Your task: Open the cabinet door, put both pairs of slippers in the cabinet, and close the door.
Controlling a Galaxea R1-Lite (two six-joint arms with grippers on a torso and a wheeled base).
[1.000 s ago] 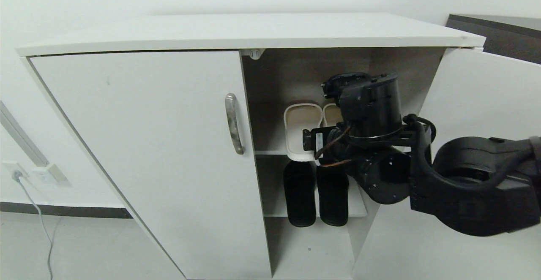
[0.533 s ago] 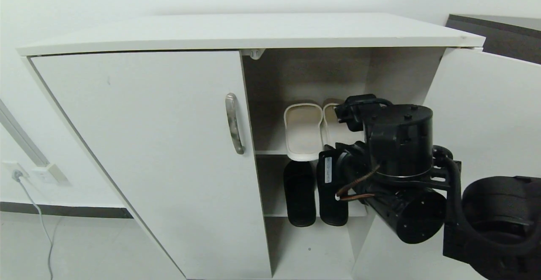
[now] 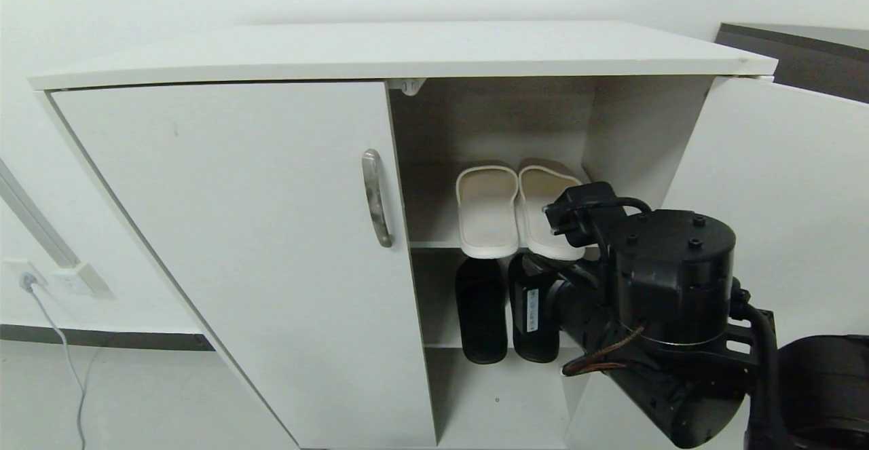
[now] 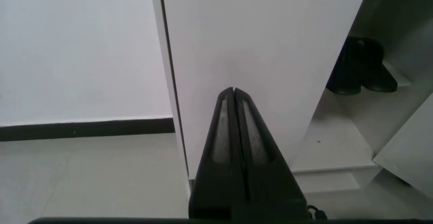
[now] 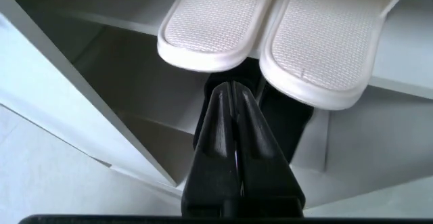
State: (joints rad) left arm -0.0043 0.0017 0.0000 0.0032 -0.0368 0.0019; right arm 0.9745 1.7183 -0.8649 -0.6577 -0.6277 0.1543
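Observation:
The white cabinet (image 3: 407, 46) has its right door (image 3: 767, 185) swung open and its left door (image 3: 224, 233) closed. A white pair of slippers (image 3: 516, 212) (image 5: 216, 28) lies on the upper shelf. Below it, a black pair of slippers (image 3: 482, 307) (image 4: 362, 65) lies on the lower shelf. My right arm (image 3: 665, 287) is in front of the opening, low and to the right. The right gripper (image 5: 233, 88) is shut and empty, just outside the white slippers' heels. My left gripper (image 4: 233, 92) is shut and empty, low in front of the closed left door (image 4: 270, 34).
A metal handle (image 3: 377, 199) is on the closed left door. A wall socket (image 3: 27, 280) with a hanging cable (image 3: 68, 362) is on the wall to the left. A dark panel (image 3: 801, 56) stands behind the open door. Bare floor (image 4: 88, 176) lies before the cabinet.
My right arm has drawn back and down out of the upper shelf, uncovering both white slippers, which stay on the shelf.

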